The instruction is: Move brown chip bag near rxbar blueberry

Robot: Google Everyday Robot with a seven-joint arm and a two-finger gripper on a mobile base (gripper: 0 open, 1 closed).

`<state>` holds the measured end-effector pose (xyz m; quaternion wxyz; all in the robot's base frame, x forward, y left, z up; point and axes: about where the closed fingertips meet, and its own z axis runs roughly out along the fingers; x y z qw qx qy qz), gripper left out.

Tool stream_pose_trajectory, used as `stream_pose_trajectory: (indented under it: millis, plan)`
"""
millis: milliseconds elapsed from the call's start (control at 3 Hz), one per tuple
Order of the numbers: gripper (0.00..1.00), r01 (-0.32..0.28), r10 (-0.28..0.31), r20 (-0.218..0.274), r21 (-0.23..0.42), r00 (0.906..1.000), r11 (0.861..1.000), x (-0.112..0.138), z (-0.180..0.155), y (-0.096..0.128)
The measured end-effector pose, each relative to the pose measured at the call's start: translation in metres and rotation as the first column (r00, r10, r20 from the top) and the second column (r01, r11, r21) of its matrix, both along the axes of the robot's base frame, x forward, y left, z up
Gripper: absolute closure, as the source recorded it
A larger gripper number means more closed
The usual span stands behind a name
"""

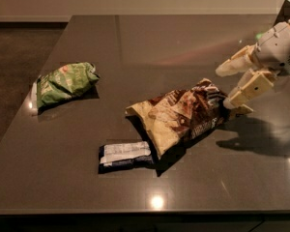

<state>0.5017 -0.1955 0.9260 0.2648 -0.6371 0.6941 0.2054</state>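
Observation:
The brown chip bag [181, 116] lies on the dark table [150, 42], brown and tan with white lettering. Its lower left corner almost touches the rxbar blueberry [124, 155], a small navy wrapper with a white label lying just to its front left. My gripper [224, 87] is at the right, just off the bag's right end. Its two pale fingers [246, 87] are spread apart and hold nothing.
A green chip bag [64, 83] lies at the left side of the table. The table's front edge runs along the bottom and its left edge slants up toward the far left. A pale wall stands behind.

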Motion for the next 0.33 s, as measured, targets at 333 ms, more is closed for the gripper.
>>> stream_pose_trajectory:
  millis: [333]
  plan:
    - [0.0, 0.002, -0.002, 0.004, 0.002, 1.0, 1.0, 0.0018, -0.0001, 0.0011]
